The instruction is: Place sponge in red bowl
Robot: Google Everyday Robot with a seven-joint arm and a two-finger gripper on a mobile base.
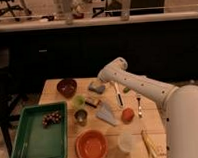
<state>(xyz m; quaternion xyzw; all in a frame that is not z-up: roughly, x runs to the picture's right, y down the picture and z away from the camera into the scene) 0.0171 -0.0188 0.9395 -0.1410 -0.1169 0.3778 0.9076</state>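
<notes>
Claw [102,80] sits over the soft, rounded blue-grey sponge [97,87] on the wooden bench [150,118]; its grip I cannot tell. Well apart lies the shallow, round red bowl [91,146].

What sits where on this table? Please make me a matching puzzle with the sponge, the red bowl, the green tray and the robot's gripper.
Things:
1. sponge
2. red bowl
3. green tray
4. gripper

Places:
a. near edge of the table, around the middle
b. left side of the table, with grapes in it
c. far side of the table, right of the dark maroon bowl
d. at the end of the white arm, close by the sponge

Pairs: 1-c, 2-a, 3-b, 4-d.
</notes>
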